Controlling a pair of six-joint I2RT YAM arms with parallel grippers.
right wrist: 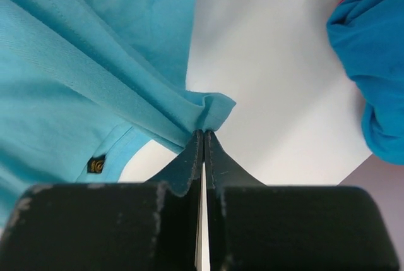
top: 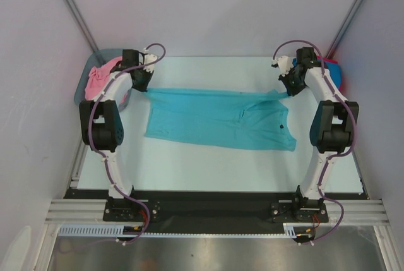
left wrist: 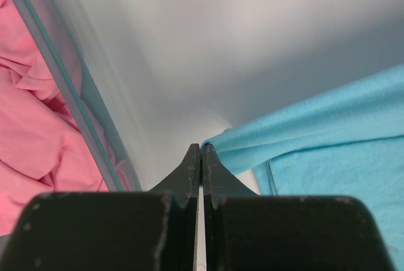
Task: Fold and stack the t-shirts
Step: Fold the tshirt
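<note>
A teal t-shirt (top: 214, 119) lies spread across the middle of the table, its far edge pulled taut between both grippers. My left gripper (top: 145, 89) is shut on the shirt's far left corner; in the left wrist view that teal cloth (left wrist: 341, 138) runs right from the closed tips (left wrist: 201, 148). My right gripper (top: 285, 89) is shut on a bunched fold at the far right corner, seen in the right wrist view where the teal cloth (right wrist: 63, 62) meets the tips (right wrist: 203, 133). A pink t-shirt (top: 98, 78) fills the tub. A bright blue t-shirt (top: 334, 72) lies crumpled at the back right.
The grey-blue plastic tub (top: 85, 88) stands at the back left, just beside the left gripper; its translucent wall (left wrist: 69, 94) shows in the left wrist view. The blue shirt (right wrist: 372, 50) lies close to the right of the right gripper. Walls close in on three sides.
</note>
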